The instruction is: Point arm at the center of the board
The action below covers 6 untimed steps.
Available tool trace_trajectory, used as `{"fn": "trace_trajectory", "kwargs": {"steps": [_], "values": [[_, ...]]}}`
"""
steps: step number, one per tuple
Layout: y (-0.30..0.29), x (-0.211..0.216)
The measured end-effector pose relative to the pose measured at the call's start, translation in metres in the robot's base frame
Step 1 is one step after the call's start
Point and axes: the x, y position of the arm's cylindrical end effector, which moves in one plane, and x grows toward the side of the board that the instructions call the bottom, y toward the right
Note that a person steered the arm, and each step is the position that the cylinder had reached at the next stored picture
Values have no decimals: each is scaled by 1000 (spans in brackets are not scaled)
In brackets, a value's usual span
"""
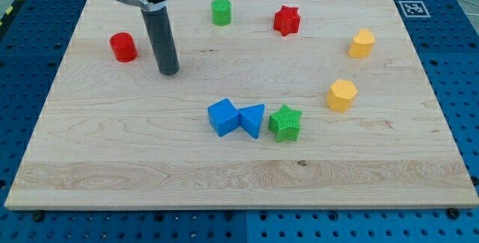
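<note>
My tip [169, 71] rests on the wooden board [112, 146] in its upper left part, just right of the red cylinder [123, 47]. Near the middle of the board lie a blue cube [223, 117], a blue triangular block [253, 120] touching it, and a green star [285, 122] right beside them. They sit below and to the right of my tip, well apart from it. A green cylinder [221, 11] and a red star [286, 20] stand near the view's top.
Two yellow blocks lie at the view's right: one near the top right [361, 43], a hexagonal one [341, 94] lower. A black-and-white marker tag [413, 7] is at the board's top right corner. Blue perforated table [464, 86] surrounds the board.
</note>
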Motion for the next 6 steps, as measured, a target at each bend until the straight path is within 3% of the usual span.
{"fn": "trace_trajectory", "kwargs": {"steps": [6], "values": [[111,-1]]}}
